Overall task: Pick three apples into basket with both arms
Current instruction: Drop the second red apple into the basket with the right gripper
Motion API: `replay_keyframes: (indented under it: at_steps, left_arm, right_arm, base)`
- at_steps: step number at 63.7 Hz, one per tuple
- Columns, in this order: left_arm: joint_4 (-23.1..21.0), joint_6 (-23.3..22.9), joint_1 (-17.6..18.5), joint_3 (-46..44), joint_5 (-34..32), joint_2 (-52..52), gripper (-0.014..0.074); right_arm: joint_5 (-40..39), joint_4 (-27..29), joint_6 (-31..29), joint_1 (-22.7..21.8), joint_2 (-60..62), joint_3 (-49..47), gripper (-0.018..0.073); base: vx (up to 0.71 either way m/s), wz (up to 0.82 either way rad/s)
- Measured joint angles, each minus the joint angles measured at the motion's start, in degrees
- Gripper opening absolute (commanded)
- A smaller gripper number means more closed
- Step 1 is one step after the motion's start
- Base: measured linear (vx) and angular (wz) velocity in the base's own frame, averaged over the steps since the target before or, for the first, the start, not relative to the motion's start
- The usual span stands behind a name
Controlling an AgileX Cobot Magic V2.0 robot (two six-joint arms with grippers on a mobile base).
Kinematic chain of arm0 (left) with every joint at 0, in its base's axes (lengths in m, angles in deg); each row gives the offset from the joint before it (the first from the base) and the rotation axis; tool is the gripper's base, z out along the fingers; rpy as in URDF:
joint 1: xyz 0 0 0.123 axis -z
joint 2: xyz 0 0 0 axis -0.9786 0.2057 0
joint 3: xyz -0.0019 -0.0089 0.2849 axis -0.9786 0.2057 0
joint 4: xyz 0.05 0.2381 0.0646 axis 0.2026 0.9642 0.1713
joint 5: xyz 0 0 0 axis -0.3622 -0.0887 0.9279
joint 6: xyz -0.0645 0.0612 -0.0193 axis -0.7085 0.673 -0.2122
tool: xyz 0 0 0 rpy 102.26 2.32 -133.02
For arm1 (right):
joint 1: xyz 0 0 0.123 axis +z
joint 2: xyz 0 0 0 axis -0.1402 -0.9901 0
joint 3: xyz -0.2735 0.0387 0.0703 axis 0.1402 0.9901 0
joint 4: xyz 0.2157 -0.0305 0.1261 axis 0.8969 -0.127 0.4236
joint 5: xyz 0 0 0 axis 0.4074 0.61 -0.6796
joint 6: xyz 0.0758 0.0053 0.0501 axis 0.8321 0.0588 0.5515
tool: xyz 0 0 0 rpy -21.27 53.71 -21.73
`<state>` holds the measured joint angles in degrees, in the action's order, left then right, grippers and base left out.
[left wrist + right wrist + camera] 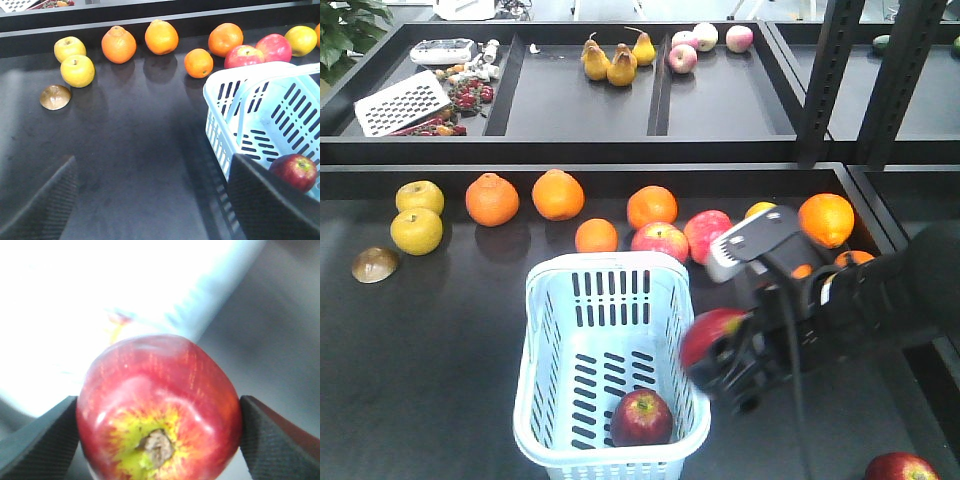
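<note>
The pale blue basket point(552, 330) stands at the front centre of the table, and one dark-red apple point(641, 418) lies inside it near its front wall point(295, 171). My right gripper point(712, 350) is shut on a second dark-red apple point(708, 335) point(159, 410), held in the air just right of the basket's right rim. A third dark-red apple point(900, 467) lies at the front right edge of the front view. My left gripper point(152, 200) is open over bare table left of the basket point(235, 120); it is out of the front view.
Oranges point(492, 198), two yellow apples point(417, 230) and pink-red apples point(661, 241) lie in a row behind the basket. A brown half shell point(374, 264) sits at the left. A raised black tray shelf point(580, 110) with pears stands behind.
</note>
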<state>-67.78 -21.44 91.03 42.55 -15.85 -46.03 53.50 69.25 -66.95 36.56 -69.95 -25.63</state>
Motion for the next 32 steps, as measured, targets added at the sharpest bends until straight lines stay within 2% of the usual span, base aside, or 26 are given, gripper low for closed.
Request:
replay_keyframes:
  at_steps: [8,15,26,32]
  left_arm:
    - [0.0,0.0,0.0,0.0,0.0,0.0,0.0590]
    - [0.0,0.0,0.0,0.0,0.0,0.0,0.0590]
    - [0.0,0.0,0.0,0.0,0.0,0.0,0.0590]
    - [0.0,0.0,0.0,0.0,0.0,0.0,0.0590]
  right_arm:
    - [-5.6,2.2,-1.3,6.8,-0.3,0.1,0.0335]
    - [-11.7,2.5,-1.6,10.1,-2.9,0.1,0.0453]
    - [-15.2,4.3,-1.6,11.0,-7.5,0.2,0.0718]
    - [-15.8,4.7,-1.6,11.0,-8.1,0.2,0.0727]
  base:
    - [0.00,0.00]
    - [0.00,0.00]
    - [0.00,0.00]
    - [0.00,0.00]
